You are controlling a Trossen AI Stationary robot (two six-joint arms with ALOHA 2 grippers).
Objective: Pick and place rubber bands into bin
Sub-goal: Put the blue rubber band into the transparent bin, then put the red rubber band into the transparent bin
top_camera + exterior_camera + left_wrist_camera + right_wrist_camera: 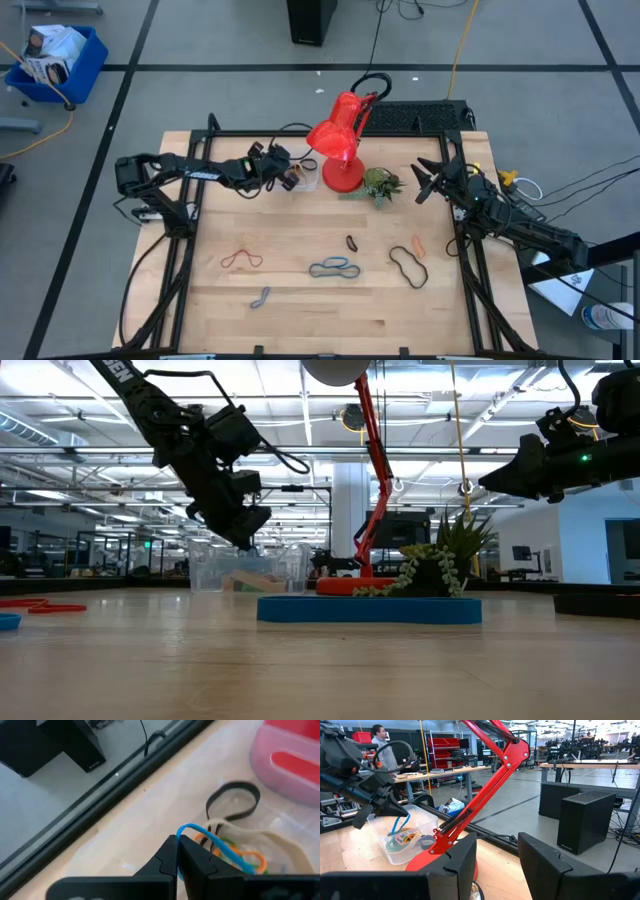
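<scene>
Clear bin [405,842] beside red lamp base [343,178], holding black, tan, orange bands; blue band [220,845] dangling above bin (pinched); six bands [334,267] loose on worktop.

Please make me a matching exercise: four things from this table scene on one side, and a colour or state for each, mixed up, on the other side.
Things:
1. left gripper
2. right gripper
3. lamp
4. bin

States:
A. open, holding nothing
B. red, standing on the table
C. clear plastic, several bands inside
D. shut on a blue rubber band, over the bin

Pairs: 1-D, 2-A, 3-B, 4-C
</scene>
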